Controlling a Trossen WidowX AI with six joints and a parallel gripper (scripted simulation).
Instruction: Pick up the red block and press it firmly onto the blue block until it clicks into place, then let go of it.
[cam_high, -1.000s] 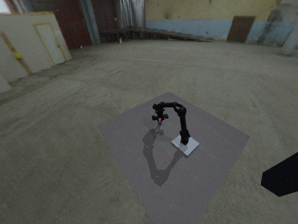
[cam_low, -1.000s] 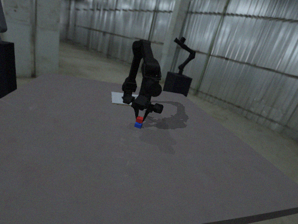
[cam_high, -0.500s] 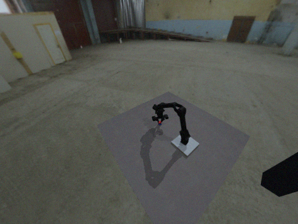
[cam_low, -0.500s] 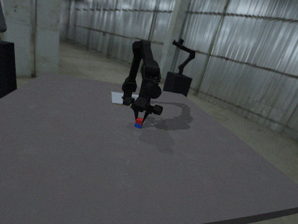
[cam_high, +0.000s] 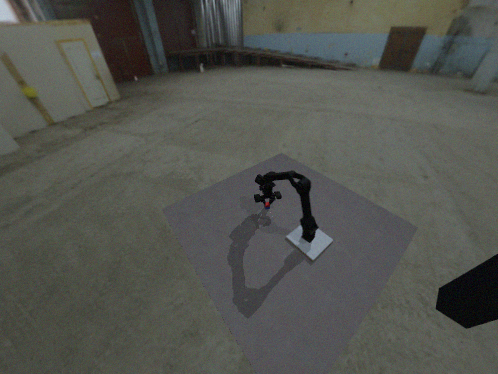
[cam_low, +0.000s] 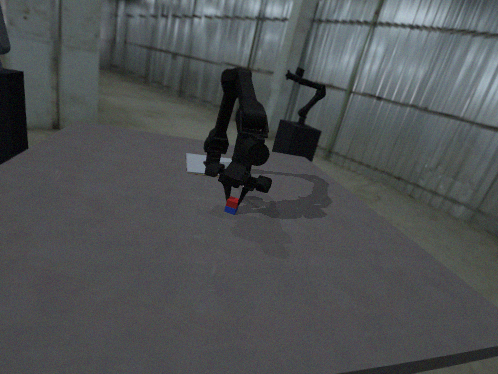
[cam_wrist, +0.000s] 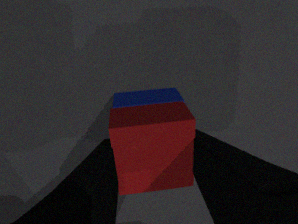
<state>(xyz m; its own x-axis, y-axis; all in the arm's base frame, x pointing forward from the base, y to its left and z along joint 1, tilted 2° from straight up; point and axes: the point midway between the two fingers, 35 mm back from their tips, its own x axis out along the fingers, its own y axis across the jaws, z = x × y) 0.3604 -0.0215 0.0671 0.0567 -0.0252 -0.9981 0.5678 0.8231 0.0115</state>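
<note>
Mostly, the red block (cam_high: 267, 204) (cam_low: 232, 202) (cam_wrist: 152, 155) hides the blue block (cam_low: 231, 210) (cam_wrist: 147, 97).

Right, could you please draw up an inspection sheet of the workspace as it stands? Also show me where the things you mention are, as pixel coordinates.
Surface: flat grey-purple work surface (cam_high: 350, 280) (cam_low: 165, 280), arm shadow across it.
Job's things: red block (cam_high: 267, 204) (cam_low: 232, 202) (cam_wrist: 154, 155) directly above the blue block (cam_high: 267, 207) (cam_low: 230, 210) (cam_wrist: 147, 98); whether clicked in, cannot tell.
Clutter: nothing seen near the blocks.
Grippers: black end effector (cam_high: 267, 202) (cam_low: 234, 200) (cam_wrist: 150, 143) shut on the red block.
Cables: nothing seen.
Surroundings: white square base plate (cam_high: 320, 250) (cam_low: 194, 163) under the black arm; second black arm on a dark box (cam_low: 295, 137), corrugated metal wall (cam_low: 425, 65) behind.
</note>
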